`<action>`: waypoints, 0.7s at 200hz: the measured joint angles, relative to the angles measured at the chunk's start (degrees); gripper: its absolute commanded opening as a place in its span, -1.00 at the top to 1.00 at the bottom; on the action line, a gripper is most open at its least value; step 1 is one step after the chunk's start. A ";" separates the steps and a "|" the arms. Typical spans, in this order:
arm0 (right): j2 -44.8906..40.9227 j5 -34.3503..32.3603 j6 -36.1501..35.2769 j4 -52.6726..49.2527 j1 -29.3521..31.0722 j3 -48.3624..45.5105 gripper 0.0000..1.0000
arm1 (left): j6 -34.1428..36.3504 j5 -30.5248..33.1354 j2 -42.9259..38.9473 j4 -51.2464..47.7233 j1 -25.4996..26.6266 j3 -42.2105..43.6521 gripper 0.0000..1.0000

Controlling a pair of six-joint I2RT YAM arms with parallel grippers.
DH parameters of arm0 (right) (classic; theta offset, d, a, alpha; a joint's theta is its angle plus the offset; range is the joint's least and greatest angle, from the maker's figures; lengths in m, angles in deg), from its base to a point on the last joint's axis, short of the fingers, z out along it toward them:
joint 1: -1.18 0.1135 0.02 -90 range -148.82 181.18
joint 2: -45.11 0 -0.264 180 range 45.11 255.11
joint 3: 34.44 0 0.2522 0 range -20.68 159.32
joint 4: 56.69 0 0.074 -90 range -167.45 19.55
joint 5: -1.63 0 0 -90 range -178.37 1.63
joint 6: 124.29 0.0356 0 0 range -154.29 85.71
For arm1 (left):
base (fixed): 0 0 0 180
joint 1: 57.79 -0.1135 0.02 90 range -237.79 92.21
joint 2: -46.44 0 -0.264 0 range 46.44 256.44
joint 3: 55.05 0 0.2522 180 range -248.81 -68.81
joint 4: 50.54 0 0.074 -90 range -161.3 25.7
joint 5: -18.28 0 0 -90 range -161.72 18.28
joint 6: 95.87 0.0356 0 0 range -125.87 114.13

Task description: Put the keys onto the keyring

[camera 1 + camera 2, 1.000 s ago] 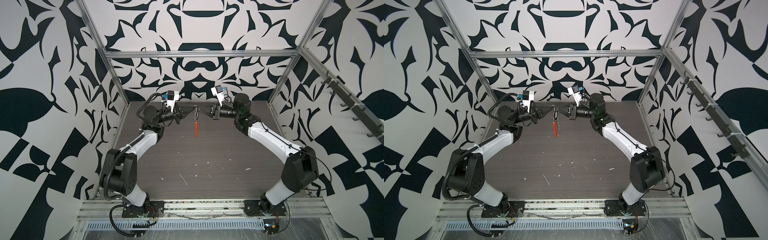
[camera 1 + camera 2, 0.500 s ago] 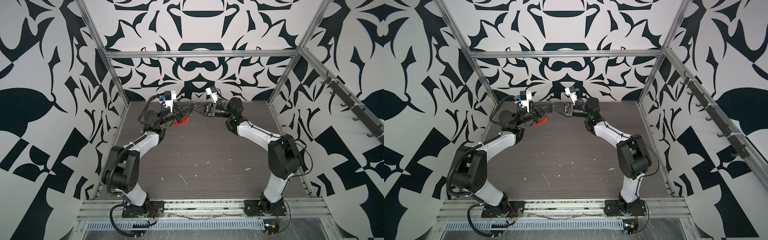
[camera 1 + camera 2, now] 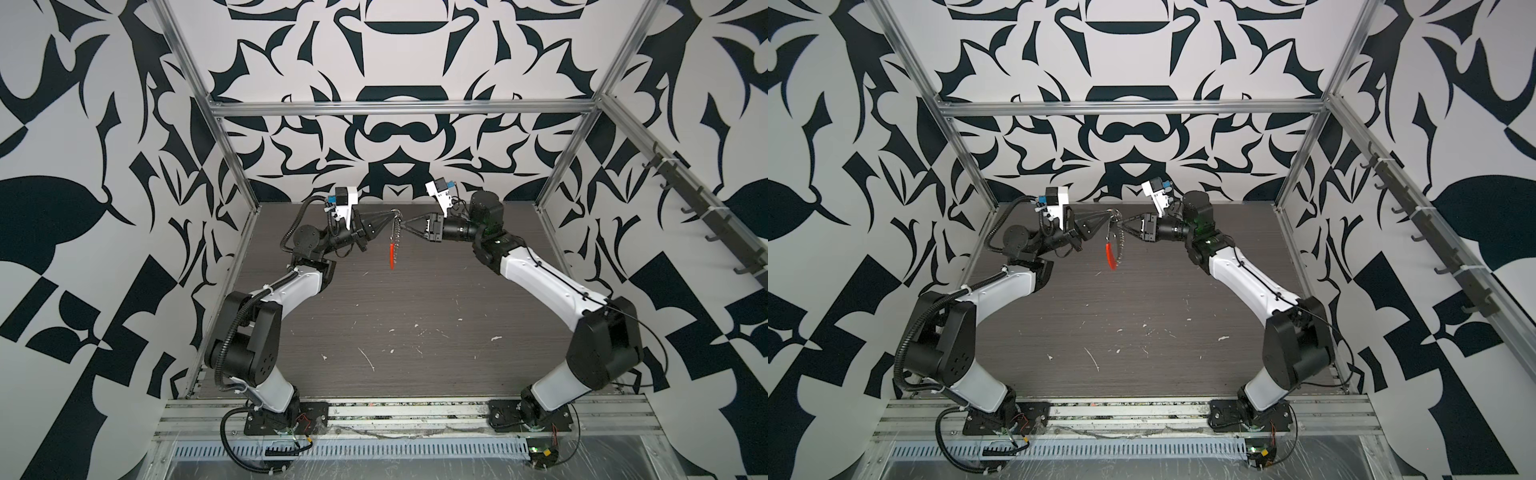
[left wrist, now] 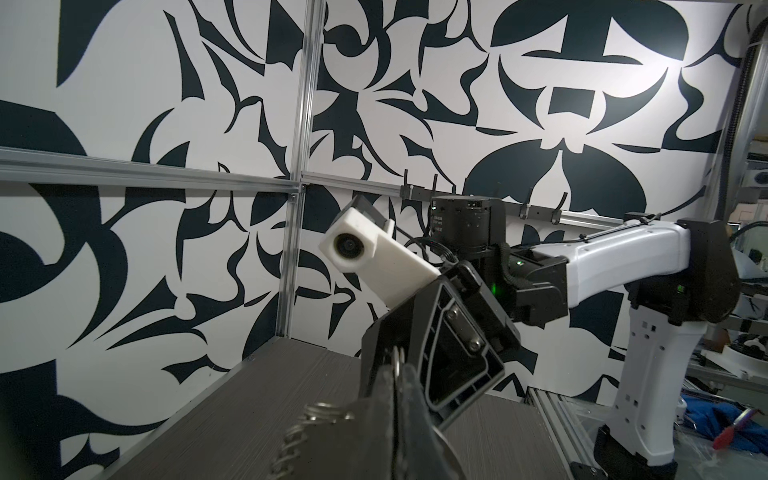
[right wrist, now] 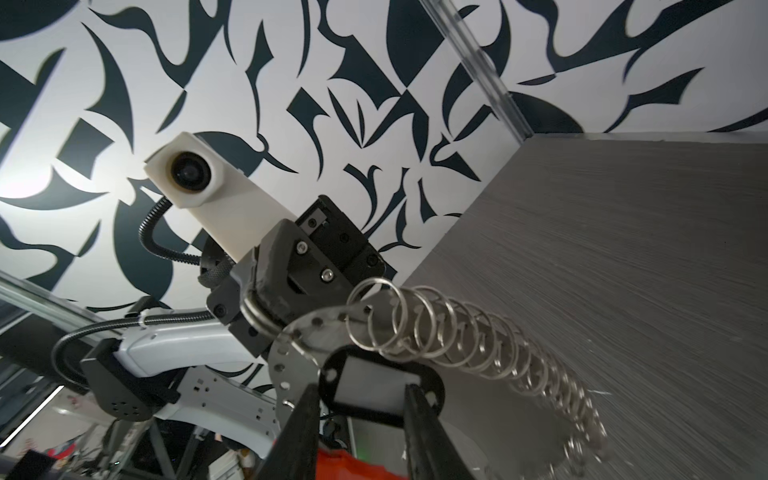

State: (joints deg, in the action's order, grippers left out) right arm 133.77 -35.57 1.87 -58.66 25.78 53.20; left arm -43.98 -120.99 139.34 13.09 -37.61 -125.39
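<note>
Two changes: keyring (image 3: pixel 393 249) hangs down again from the clenched left hand (image 3: pixel 390 213); right hand (image 3: pixel 409 225) now opening by the keys (image 5: pixel 374 380).

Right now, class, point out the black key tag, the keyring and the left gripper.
key tag (image 5: pixel 374 380): right wrist view, white label window.
keyring (image 5: pixel 449 336): right wrist view, row of small rings.
left gripper (image 3: pixel 390 215): in a top view, between its closed fingertips.

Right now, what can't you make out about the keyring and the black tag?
Whether the key tag is threaded on the keyring: right wrist view, its end sits partly behind the jaws of the right gripper.
The tag in both top views: too small.
The keyring's orange segment: right wrist view, cut by the edge.
Most of the keyring: left wrist view, hidden behind the left gripper.
</note>
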 measured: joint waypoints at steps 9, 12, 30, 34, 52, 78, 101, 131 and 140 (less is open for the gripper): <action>-1.09 -1.03 -2.34 -2.75 -0.04 0.17 0.30 | -0.04 -0.04 0.00 0.15 0.07 0.00 1.00; -1.36 -1.36 -3.06 -3.54 -0.04 0.26 0.30 | -0.07 -0.04 0.00 0.24 0.07 0.00 1.00; -1.73 -2.10 -5.33 -6.08 -0.04 0.96 0.30 | -0.24 -0.15 0.17 0.90 0.09 0.00 1.00; -1.62 -2.14 -5.62 -6.34 -0.04 1.03 0.29 | -0.33 -0.17 0.20 1.01 0.09 0.00 1.00; -1.33 -2.25 -6.36 -7.15 -0.04 1.07 0.29 | -0.72 -0.44 0.42 1.05 0.09 0.00 1.00; -1.09 -2.27 -6.47 -7.63 -0.07 1.16 0.29 | -1.09 -0.72 0.50 1.07 0.09 0.00 1.00; -1.09 -2.75 -7.58 -8.59 -0.07 1.99 0.29 | -1.22 -0.81 0.50 1.18 0.09 0.00 1.00; -1.33 -5.16 -11.08 -11.76 -0.07 4.48 0.27 | -1.84 -0.72 0.50 1.20 0.09 0.00 1.00; -1.42 -5.77 -12.07 -12.13 -0.07 5.03 0.26 | -2.27 -0.68 0.52 1.22 0.09 -0.02 1.00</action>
State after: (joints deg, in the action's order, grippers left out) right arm 132.35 -41.34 -10.19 -70.79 25.72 58.23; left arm -46.25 -121.67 139.87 14.31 -37.52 -125.41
